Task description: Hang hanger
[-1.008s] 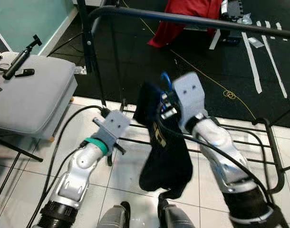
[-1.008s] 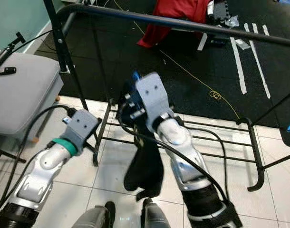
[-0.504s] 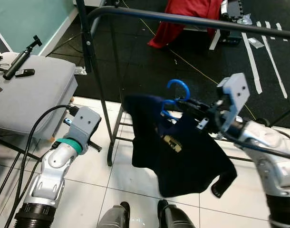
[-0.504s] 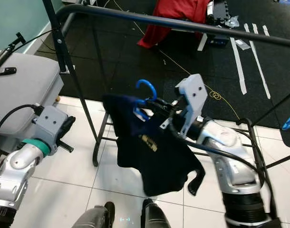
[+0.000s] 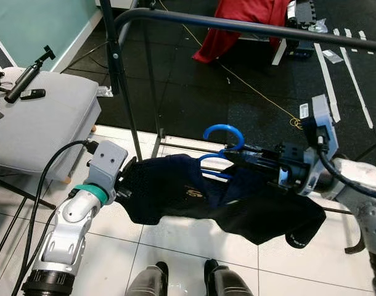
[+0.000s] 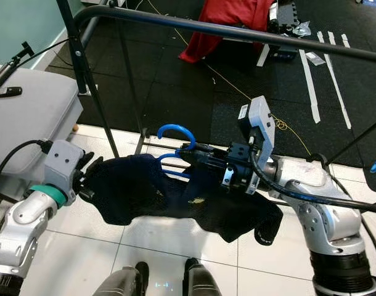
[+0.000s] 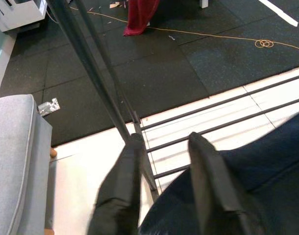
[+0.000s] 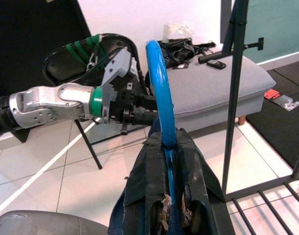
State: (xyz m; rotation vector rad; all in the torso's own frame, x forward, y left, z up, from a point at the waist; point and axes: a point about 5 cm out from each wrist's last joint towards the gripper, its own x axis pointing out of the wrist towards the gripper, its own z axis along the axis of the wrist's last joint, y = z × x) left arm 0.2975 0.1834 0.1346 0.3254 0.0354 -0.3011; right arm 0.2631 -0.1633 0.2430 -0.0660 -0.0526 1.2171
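Observation:
A blue hanger [image 5: 223, 132] carries a dark navy shirt [image 5: 188, 196], stretched out sideways at about knee height in front of me. My right gripper [image 5: 238, 161] is shut on the hanger's neck just below the hook, and the hanger [image 8: 159, 88] stands up between its fingers in the right wrist view. My left gripper [image 5: 127, 176] sits at the shirt's left end with its fingers open, and the shirt [image 7: 267, 166] lies against one finger. The black rail [image 5: 237, 24] of the clothes rack runs across above and beyond the hook. The hook is well below it.
The rack's upright post [image 5: 117, 68] stands at the left, and its base bars [image 6: 145, 145] lie on the tiles beneath the shirt. A grey cushioned stool [image 5: 40, 117] is at my left. A red garment [image 5: 237, 18] lies on the dark floor beyond the rail.
My right arm rose a little and turned, and the shirt now stretches sideways. My left gripper moved to the shirt's left end.

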